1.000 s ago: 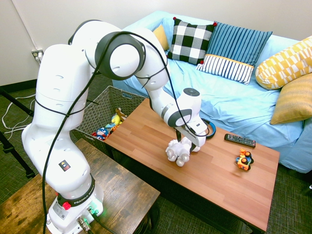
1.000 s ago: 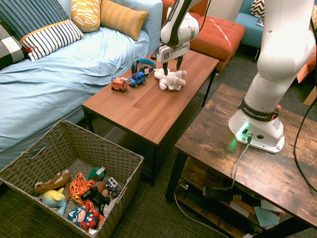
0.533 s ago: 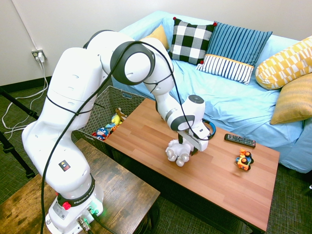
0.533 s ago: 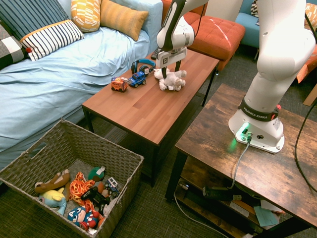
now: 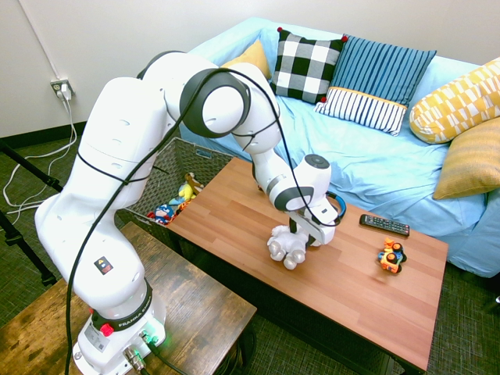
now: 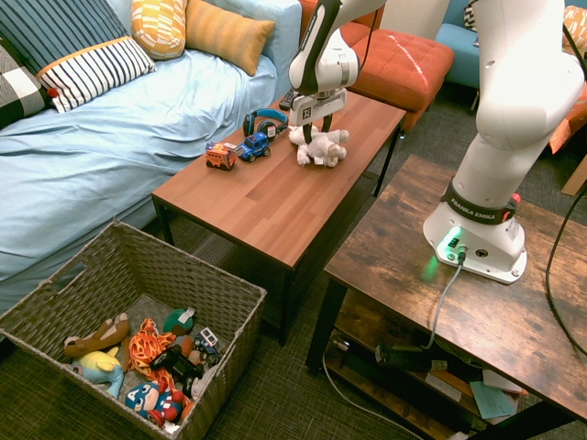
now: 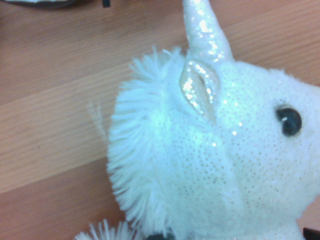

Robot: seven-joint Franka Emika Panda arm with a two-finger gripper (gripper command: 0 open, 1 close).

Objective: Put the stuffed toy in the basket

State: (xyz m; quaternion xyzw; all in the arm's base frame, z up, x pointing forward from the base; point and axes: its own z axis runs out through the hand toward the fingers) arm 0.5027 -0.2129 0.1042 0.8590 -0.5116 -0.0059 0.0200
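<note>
Resting place: the stuffed toy (image 5: pixel 286 246) lies on the wooden coffee table (image 5: pixel 234 215), on its side with its round legs toward the table's front edge.
Gripper: the gripper (image 5: pixel 300 237) points straight down onto the toy, a finger on either side of its body; whether the jaws have closed on it or only bracket it cannot be told.
Close-up: the wrist view fills with the toy's white sparkly head (image 7: pixel 225 165), its shiny horn (image 7: pixel 202 25), one ear (image 7: pixel 197 87) and a dark eye (image 7: pixel 290 121), with the tabletop's wood grain behind.
Basket: the basket (image 6: pixel 225 302) sits on the floor off the table's far end from the toy, well apart from it, holding other plush figures (image 6: pixel 151 362).
Neighbours: blue headphones (image 6: pixel 264 117) lie just behind the toy, two toy cars (image 6: pixel 237 151) beside it, and a black remote (image 5: pixel 384 225) nearer the sofa (image 5: pixel 375 156).
</note>
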